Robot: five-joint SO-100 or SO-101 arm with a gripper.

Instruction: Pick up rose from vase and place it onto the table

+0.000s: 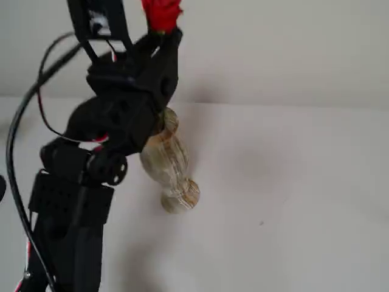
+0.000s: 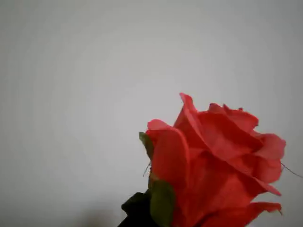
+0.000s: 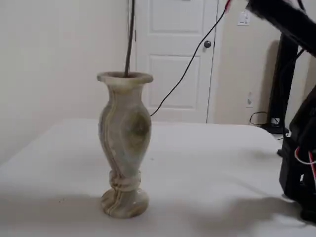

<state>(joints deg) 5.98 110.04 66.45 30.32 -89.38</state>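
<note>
— Where's the arm (image 1: 91, 182) right now?

— In a fixed view from above it rises from the lower left, black, elbow bent, forearm reaching up toward the top edge.

— And the gripper (image 1: 163, 38)?

— Raised high, fingers (image 1: 173, 39) pointing about level and pinched together on the rose (image 1: 161, 13) just under the bloom. In the wrist view only a dark fingertip (image 2: 137, 210) shows at the bottom edge.

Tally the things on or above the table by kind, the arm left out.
rose: 1, its stem still down in the vase mouth
vase: 1, upright on the table
Total: 2
</note>
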